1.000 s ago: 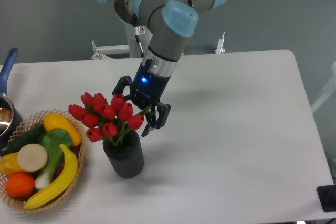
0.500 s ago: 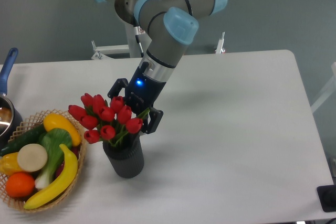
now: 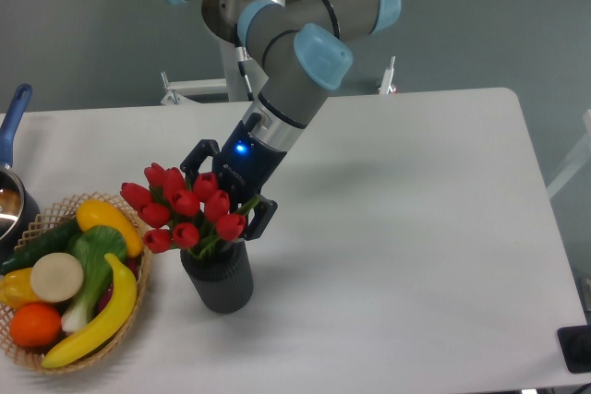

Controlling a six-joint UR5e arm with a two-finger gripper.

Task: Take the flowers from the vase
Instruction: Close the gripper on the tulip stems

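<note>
Spread wide, the jaws of the gripper [image 3: 224, 189] stand one on each side of the flowers [image 3: 183, 211], a dark finger [image 3: 195, 156] showing behind the red heads on the far left and the other finger [image 3: 259, 218] hanging off to the right, just beside the rim of the vase [image 3: 219, 281]. From where I stand I can't tell whether either finger actually touches a stem or bloom; the tulip heads cover the space between them. A small blue light glows on the gripper body just above the bunch.

All the flowers sit in the vase, red closed heads clustered tight above green stems and leaves, leaning a little to the left. That ribbed dark vase stands upright on the white table [image 3: 406, 228], towards the front left.

Just to the left of it, near but apart, is a wicker basket [image 3: 130, 297] piled with a banana [image 3: 98, 318], an orange [image 3: 36, 324], a cucumber [image 3: 37, 246], a yellow pepper [image 3: 106, 220] and a pale round slice. At the far left edge a pot with a blue handle [image 3: 13, 120] is partly cut off from sight.

Grey and light-blue joints of the arm [image 3: 295, 53] slope down from the upper middle to the bouquet
</note>
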